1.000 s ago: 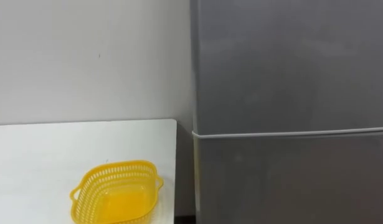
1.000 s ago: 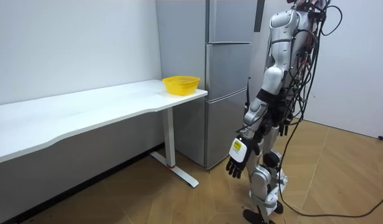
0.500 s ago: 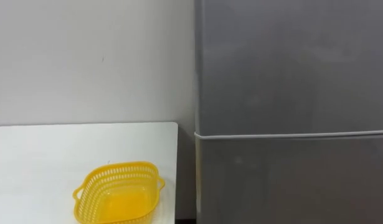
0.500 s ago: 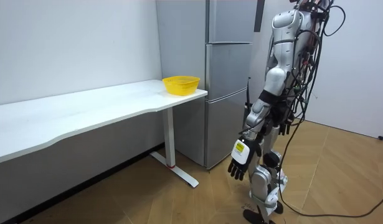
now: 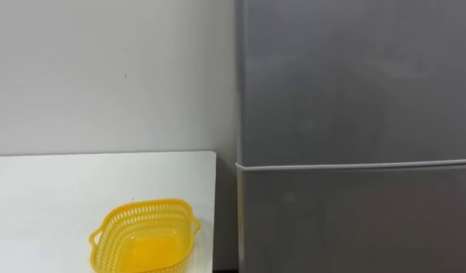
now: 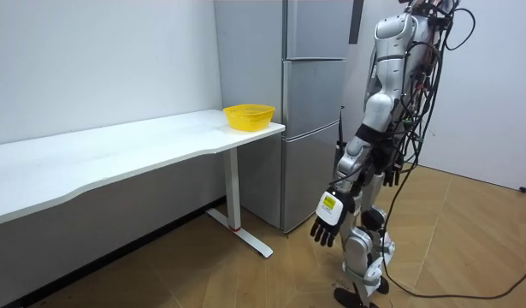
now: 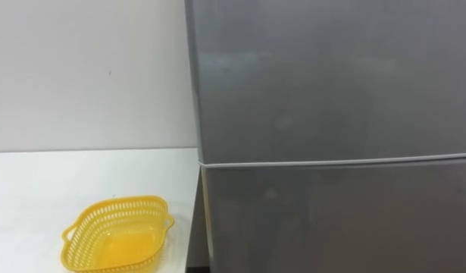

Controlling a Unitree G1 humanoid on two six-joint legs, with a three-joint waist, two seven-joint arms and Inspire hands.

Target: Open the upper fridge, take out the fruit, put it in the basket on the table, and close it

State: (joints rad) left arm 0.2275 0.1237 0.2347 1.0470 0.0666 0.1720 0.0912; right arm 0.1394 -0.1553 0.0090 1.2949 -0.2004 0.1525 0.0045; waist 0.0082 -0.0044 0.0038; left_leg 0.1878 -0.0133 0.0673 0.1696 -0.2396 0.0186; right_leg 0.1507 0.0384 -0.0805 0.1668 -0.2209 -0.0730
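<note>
The robot's left hand (image 6: 325,226) hangs at its side at about knee height, palm turned inward. Its fingers look loosely relaxed and hold nothing, though the hand is small in the room view and the finer pose is hard to read. The robot stands upright on the wooden floor (image 6: 245,274), facing the front of the grey fridge (image 6: 314,128) from a short way off, with no arm raised toward it.

In the eye views the fridge shows as two plain grey panels. The upper door (image 5: 354,83) is shut and meets the lower door (image 5: 354,220) at a thin pale seam, so what the upper compartment holds cannot be seen.

Just to the robot's left of the fridge is the white tabletop (image 5: 43,205), set against a pale wall (image 5: 104,76). A yellow basket (image 5: 144,236) of open plastic weave sits on it near the edge beside the fridge, upright and empty.
</note>
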